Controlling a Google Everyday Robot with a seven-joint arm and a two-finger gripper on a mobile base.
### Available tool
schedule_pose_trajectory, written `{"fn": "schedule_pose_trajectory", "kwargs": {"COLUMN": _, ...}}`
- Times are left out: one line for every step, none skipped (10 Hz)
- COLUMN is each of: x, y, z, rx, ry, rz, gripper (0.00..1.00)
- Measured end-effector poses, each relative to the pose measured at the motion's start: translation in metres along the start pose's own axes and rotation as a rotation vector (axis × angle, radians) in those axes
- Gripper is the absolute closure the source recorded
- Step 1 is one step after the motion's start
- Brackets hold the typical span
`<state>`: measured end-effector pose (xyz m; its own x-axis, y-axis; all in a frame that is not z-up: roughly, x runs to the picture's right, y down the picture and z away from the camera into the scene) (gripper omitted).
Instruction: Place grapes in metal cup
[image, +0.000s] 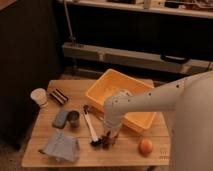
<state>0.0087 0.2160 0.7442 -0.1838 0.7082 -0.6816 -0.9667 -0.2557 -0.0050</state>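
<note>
The grapes (106, 141) are a small dark bumpy bunch near the front middle of the wooden table (125, 155). My gripper (110, 138) hangs from the white arm (150, 102), pointed down right at the bunch. The metal cup (73, 118) stands upright to the left of the gripper, about a hand's width away, dull grey with a dark inside.
A black-headed brush (90, 129) lies between cup and grapes. An orange fruit (146, 146) sits at the front right. A yellow bin (120, 100) stands behind the arm. A blue-grey cloth (61, 146), a grey pouch (61, 119), a white cup (38, 96) and a dark bar (59, 96) lie on the left.
</note>
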Motion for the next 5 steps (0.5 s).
{"fn": "schedule_pose_trajectory", "kwargs": {"x": -0.001, "y": 0.004, "z": -0.019, "rx": -0.017, "ry": -0.030, "rz": -0.006, "gripper": 1.00}}
{"fn": "schedule_pose_trajectory", "kwargs": {"x": -0.001, "y": 0.012, "z": -0.048, "rx": -0.041, "ry": -0.077, "rz": -0.020, "gripper": 1.00}}
{"fn": "schedule_pose_trajectory", "kwargs": {"x": -0.002, "y": 0.021, "z": -0.072, "rx": -0.061, "ry": -0.116, "rz": -0.038, "gripper": 1.00}}
{"fn": "schedule_pose_trajectory", "kwargs": {"x": -0.003, "y": 0.032, "z": -0.090, "rx": -0.078, "ry": -0.143, "rz": -0.058, "gripper": 1.00}}
{"fn": "schedule_pose_trajectory", "kwargs": {"x": -0.005, "y": 0.050, "z": -0.113, "rx": -0.107, "ry": -0.177, "rz": -0.093, "gripper": 1.00}}
